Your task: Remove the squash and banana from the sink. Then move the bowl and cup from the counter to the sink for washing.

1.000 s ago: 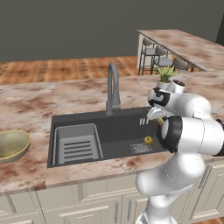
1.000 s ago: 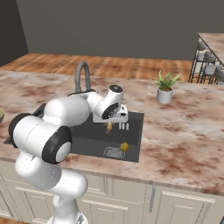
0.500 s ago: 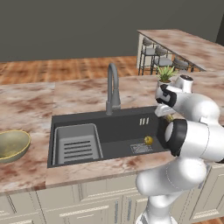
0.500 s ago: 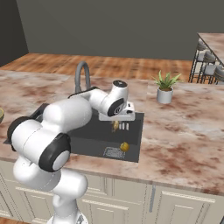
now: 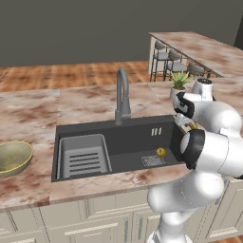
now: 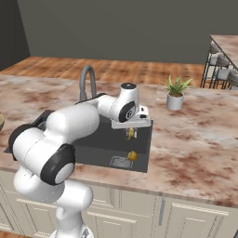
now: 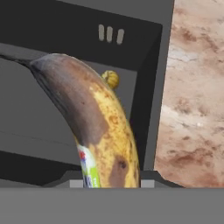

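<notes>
My gripper (image 6: 131, 128) is shut on the banana (image 6: 131, 134), which hangs above the right end of the sink (image 6: 145, 148). In the hand view the banana (image 7: 98, 127), yellow with a large brown patch and a sticker, rises from between the fingers. Beyond it the small round squash (image 7: 110, 79) lies on the basin floor near the right wall of the sink (image 7: 65, 35). The squash (image 5: 161, 152) also appears at the back right of the sink (image 5: 95, 130). The olive-yellow bowl (image 5: 12, 156) rests on the counter at far left. The cup is out of view.
A grey gooseneck faucet (image 5: 122, 97) stands behind the basin, and a ribbed tray insert (image 5: 84, 159) fills its left part. A potted plant (image 6: 175, 93) sits on the marble counter to the right. Bar stools (image 5: 171, 64) stand beyond the counter.
The arm has carried the banana to the right, from over the basin's middle right to its right edge. Squash and bowl have not moved.
</notes>
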Available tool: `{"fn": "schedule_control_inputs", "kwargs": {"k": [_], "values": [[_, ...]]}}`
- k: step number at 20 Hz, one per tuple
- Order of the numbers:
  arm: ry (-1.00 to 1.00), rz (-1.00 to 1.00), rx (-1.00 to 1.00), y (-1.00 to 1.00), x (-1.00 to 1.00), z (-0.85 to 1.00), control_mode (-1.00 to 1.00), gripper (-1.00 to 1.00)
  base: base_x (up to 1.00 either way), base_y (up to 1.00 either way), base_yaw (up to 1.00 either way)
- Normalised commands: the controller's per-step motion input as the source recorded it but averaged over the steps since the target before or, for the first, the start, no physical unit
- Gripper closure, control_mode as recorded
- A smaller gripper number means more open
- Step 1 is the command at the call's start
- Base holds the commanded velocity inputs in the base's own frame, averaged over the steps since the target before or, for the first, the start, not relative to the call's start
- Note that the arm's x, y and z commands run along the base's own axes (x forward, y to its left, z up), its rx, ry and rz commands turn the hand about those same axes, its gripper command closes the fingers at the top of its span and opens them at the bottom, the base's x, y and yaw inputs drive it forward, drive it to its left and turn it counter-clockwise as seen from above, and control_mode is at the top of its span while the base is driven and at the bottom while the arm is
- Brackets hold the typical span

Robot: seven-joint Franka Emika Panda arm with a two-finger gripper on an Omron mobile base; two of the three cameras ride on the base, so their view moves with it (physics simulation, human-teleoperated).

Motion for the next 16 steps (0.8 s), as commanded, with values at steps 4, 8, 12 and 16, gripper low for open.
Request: {"fn": "schedule_control_inputs", "kwargs": {"k": [4,8,12,16], "values": [[0.00,0.00,-0.11,-0.37,-0.04,0.01,-1.00,1.00,0.00,0.00,0.00],[0.00,0.00,-0.07,-0.39,-0.04,0.00,-1.00,1.00,0.00,0.00,0.00],[0.01,0.00,-0.03,-0.42,-0.03,0.00,-1.00,1.00,0.00,0.00,0.00],[0.01,0.00,0.00,-0.46,-0.04,0.00,-1.00,1.00,0.00,0.00,0.00]]}}
